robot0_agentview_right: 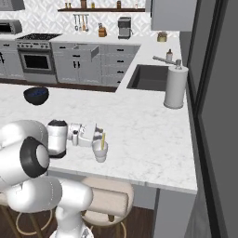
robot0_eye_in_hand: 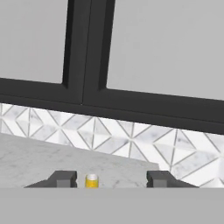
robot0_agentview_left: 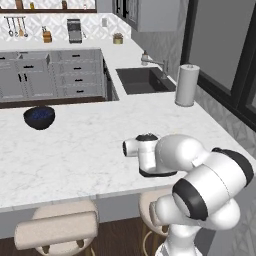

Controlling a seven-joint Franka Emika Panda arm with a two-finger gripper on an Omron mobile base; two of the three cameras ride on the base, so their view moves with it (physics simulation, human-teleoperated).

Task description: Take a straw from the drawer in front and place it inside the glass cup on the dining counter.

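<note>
Lower left of the right base view: gripper (robot0_agentview_right: pixel 98 133) held level over the near edge of the dining counter (robot0_agentview_right: pixel 153 139), pointing right. Jaws apart in the hand view, the two dark fingertips (robot0_eye_in_hand: pixel 65 179) standing clear on either side of the straw (robot0_eye_in_hand: pixel 91 180), whose yellow end sits nearer the left tip without touching it. Gripping nothing.

Just right of the gripper, lower centre of that right base view: glass cup (robot0_agentview_right: pixel 100 151) upright on the marble near the front edge, straw (robot0_agentview_right: pixel 102 141) standing inside it, leaning slightly, top poking above the rim.

Below the counter edge, bottom of the frame: beige stools (robot0_agentview_right: pixel 109 202).

Farther back, left middle: dark blue bowl (robot0_agentview_right: pixel 36 95) on the slab, well apart from the cup. Right of centre, upper half: white paper towel roll (robot0_agentview_right: pixel 176 87) upright beside the dark sink (robot0_agentview_right: pixel 148 78).

Top of the frame, beyond the slab: grey cabinets, one drawer (robot0_agentview_right: pixel 87 50) pulled open.
</note>
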